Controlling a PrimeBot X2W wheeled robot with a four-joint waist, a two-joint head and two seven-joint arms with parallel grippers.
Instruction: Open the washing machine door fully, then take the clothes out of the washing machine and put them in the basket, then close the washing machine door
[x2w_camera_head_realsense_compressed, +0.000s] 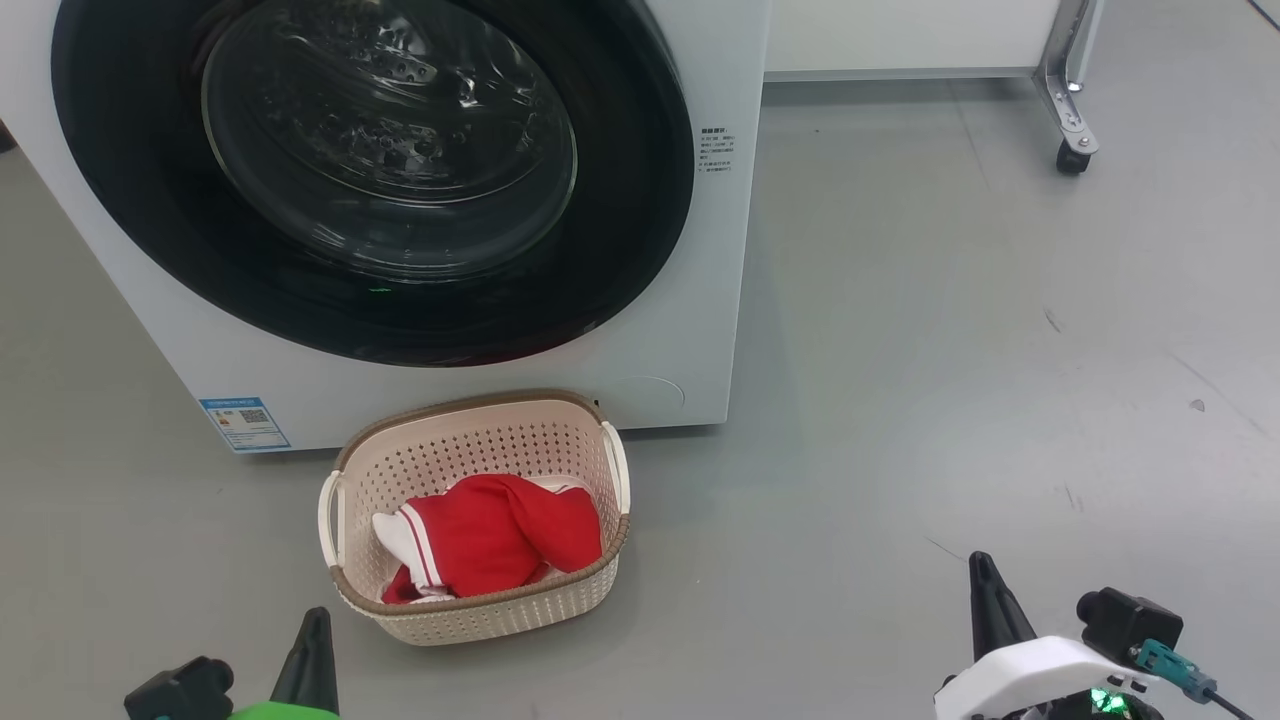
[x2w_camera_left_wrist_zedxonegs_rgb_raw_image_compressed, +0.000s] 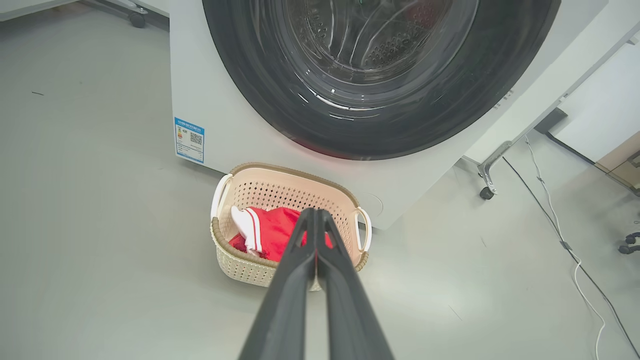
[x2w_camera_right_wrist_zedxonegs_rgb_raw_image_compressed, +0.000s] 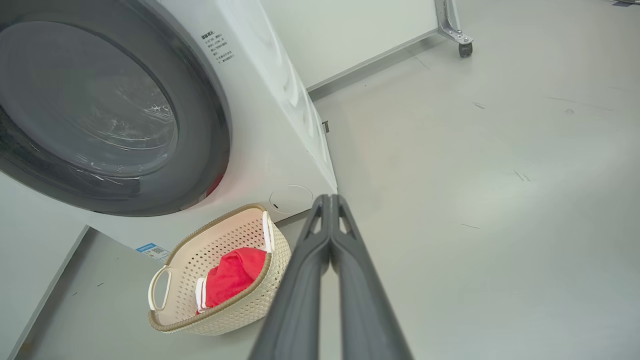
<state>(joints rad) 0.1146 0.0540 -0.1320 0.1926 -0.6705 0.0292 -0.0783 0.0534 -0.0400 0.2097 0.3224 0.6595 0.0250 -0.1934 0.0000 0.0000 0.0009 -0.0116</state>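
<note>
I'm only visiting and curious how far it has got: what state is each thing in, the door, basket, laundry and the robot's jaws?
washing machine door, shut against the washing machine
basket, upright on the floor in front of the machine, partly filled
clothes, crumpled inside the basket
left jaws, shut, holding nothing
right jaws, shut, holding nothing

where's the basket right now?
In the head view the basket sits on the floor at lower centre-left, just in front of the washing machine, below its closed door, with red clothes inside.
</note>
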